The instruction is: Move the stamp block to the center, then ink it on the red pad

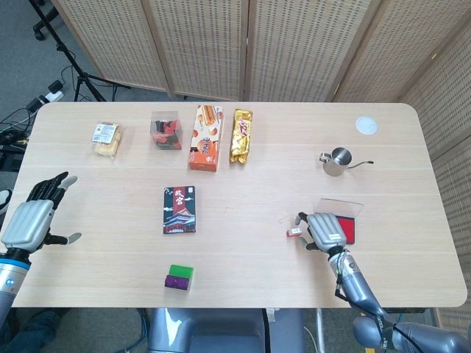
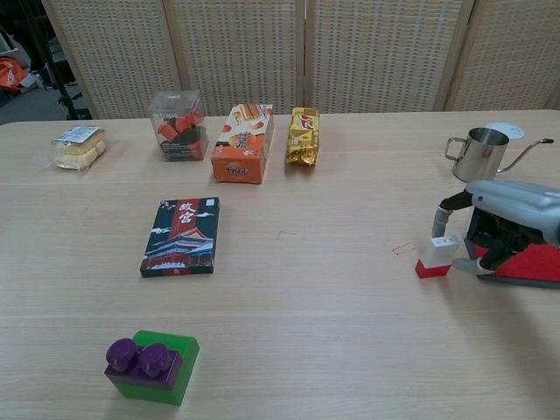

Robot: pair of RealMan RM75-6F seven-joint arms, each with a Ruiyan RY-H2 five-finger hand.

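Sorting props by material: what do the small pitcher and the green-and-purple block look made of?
The small pitcher looks like polished steel: silvery, reflective, thin spout. The green-and-purple block looks like molded plastic: saturated colors, slight gloss, round studs on top.

Head camera looks steeply down over the whole table [image 1: 243, 176]; chest camera views it low, from the near edge.

Red pad [image 2: 535, 264] mostly hidden under the right hand [image 2: 512, 223] and cut by the chest view's edge, fingertip contact with stamp block [image 2: 436, 257] unclear, left hand [image 1: 31, 218] only in head view.
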